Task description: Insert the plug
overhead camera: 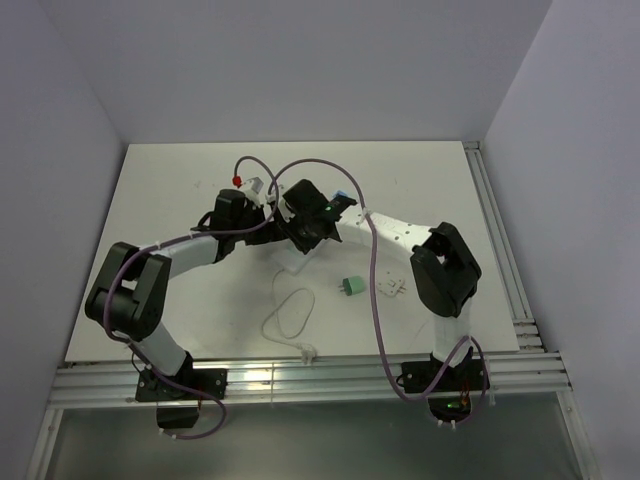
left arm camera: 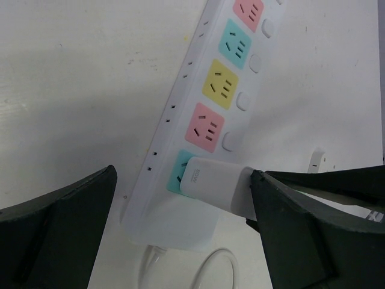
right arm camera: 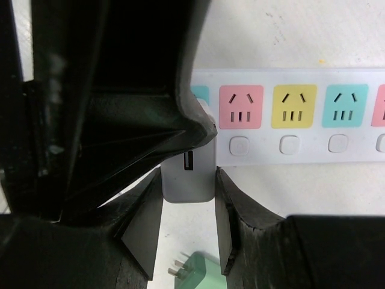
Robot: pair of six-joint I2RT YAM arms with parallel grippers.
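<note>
A white power strip (left arm camera: 180, 114) with pink, yellow and teal sockets lies mid-table (overhead camera: 293, 263). A white charger plug (left arm camera: 216, 186) sits at the teal end socket; I cannot tell if its pins are fully in. My right gripper (right arm camera: 187, 180) is shut on the charger's body (right arm camera: 189, 177), one finger on each side. My left gripper (left arm camera: 183, 174) is open wide, straddling the strip's end, its right finger (left arm camera: 313, 229) touching the charger's back end. Both grippers meet over the strip in the top view, left (overhead camera: 268, 215) and right (overhead camera: 305, 235).
A green plug (overhead camera: 350, 287) lies loose just in front of the strip and shows below my right fingers (right arm camera: 201, 274). A white adapter (overhead camera: 392, 285) lies to its right. The strip's white cable (overhead camera: 290, 315) loops toward the front edge. Purple arm cables cross above.
</note>
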